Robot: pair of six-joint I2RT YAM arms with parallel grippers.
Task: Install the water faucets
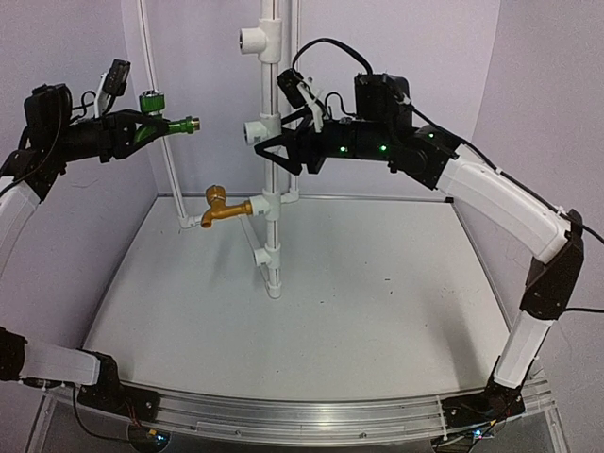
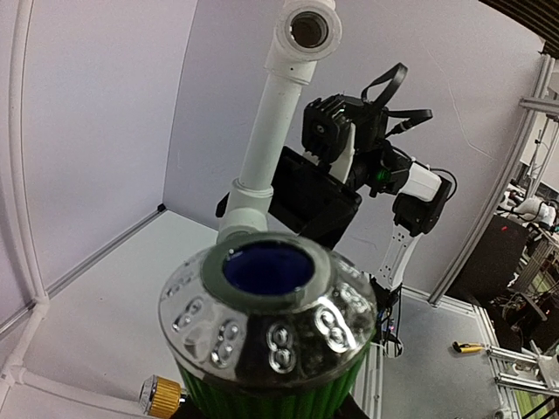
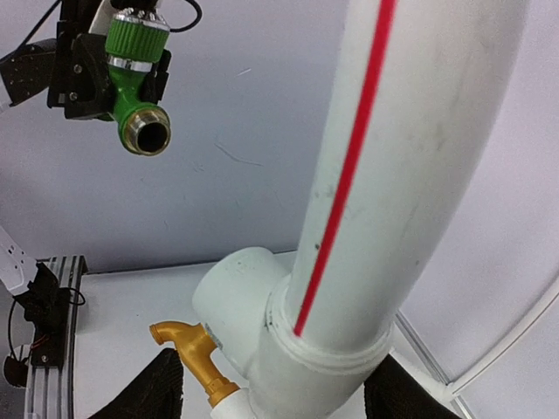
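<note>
Left claw (image 1: 143, 125) pinches the green faucet (image 1: 172, 121) left of the pipe (image 1: 272, 90); right claw (image 1: 267, 149) spread around it, above the gold faucet (image 1: 223, 209).

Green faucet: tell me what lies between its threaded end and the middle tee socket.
Nothing; the top view shows bare air between the green faucet and the middle tee socket.

green faucet (image 1: 160, 119) aloft (horizontal), brass faucet (image 1: 226, 209) on pipe fitting (image 1: 268, 204)

Top camera hangs high behind the rig, looking down on the pale grey table (image 1: 359, 321). Left wrist peers close over the glossy green faucet (image 2: 271, 349) at the white upright plastic pipe (image 2: 266, 131). Right wrist, hard against that pipe, looks back at the faucet.
</note>
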